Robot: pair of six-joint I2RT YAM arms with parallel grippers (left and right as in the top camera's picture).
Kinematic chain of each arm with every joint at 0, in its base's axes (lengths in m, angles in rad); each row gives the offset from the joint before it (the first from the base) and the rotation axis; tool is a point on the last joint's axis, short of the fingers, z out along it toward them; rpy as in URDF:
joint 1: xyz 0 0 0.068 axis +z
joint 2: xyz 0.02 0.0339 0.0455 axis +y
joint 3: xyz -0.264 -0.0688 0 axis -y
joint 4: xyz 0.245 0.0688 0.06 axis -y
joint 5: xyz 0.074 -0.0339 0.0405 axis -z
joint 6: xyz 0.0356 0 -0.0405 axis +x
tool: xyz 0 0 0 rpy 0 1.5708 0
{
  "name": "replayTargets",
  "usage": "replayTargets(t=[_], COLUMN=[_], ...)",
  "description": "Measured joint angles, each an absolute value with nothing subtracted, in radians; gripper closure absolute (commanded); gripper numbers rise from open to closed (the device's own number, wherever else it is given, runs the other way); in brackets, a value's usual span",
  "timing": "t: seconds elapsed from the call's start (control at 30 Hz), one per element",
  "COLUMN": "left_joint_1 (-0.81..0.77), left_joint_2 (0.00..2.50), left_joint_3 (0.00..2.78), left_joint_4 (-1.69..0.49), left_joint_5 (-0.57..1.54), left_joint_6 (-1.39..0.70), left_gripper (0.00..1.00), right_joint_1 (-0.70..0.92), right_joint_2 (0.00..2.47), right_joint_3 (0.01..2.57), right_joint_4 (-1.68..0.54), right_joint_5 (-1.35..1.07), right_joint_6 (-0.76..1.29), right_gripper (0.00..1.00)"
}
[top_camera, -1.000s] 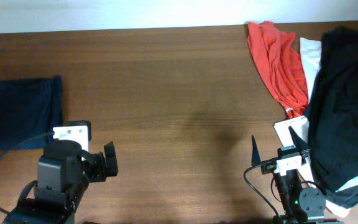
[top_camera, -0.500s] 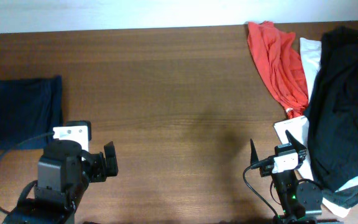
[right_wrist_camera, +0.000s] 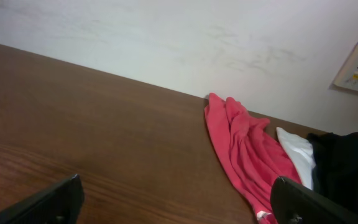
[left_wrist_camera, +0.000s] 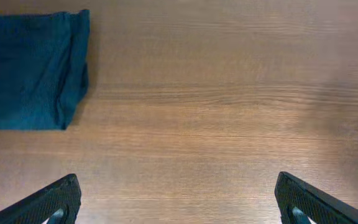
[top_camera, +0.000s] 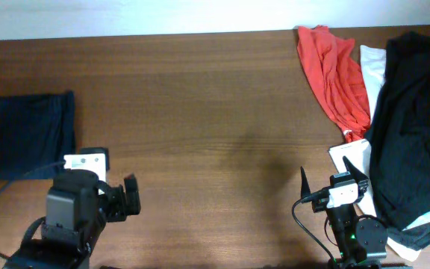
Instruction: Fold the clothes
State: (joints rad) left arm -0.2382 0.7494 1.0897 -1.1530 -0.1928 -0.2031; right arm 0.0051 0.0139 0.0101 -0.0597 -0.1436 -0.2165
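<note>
Left pincer point(left_wrist_camera: 176, 190) is hanging wide open over the worktop point(left_wrist_camera: 229, 118). Folded navy clothes point(left_wrist_camera: 27, 68) are lying ahead-left of it, apart. Right pincer point(right_wrist_camera: 176, 190) is gaping wide too, gripping nothing.

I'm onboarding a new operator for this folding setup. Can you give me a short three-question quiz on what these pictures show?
1. True or false: the navy garment lies folded at the left end of the table.
2. The left gripper and right gripper are: A) both open and empty; B) both shut on cloth; C) one open, one shut.
3. Fill in: the black garment lies at the table's ___ end.
Key: 1 true; 2 A; 3 right.
</note>
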Motion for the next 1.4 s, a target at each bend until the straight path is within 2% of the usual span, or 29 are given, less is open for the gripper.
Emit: replayTargets(t=[0.13,0.43,0.53,0.6,0.7,1.4], left_joint_1=[-0.155,-0.101,-0.101,-0.101,-0.101,-0.101], left_joint_2=[0.659,0.200,0.110,0.064,0.019,0.016], left_joint_3=[0.978,0.221,0.069,0.023,0.017,0.017], left_joint_4=[-0.970,-0.238,-0.019,0.005,-0.074,-0.082], left_joint_5=[-0.190,-0.092,-0.067,-0.062,-0.059,-0.055], left_joint_6=[-0.145,-0.044,-0.044,-0.036,-0.010,0.001], left_gripper=[0.01,0.01,0.01,0.01,0.01,0.01], right_joint_1=[0.005,0.005,0.005,0.005,0.005,0.005], right_joint_2=[0.014,0.012,0.013,0.012,0.012,0.012], right_joint_3=[0.010,0.010,0.010,0.010,0.010,0.010], right_joint_4=[-0.059,-0.060,-0.060,-0.060,-0.060,-0.060], right_joint_5=[-0.143,-0.144,-0.144,-0.144,-0.144,-0.144], right_joint_6=[-0.216,-0.215,-0.216,-0.216,-0.216,-0.216], right_gripper=[0.01,0.01,0.01,0.01,0.01,0.01])
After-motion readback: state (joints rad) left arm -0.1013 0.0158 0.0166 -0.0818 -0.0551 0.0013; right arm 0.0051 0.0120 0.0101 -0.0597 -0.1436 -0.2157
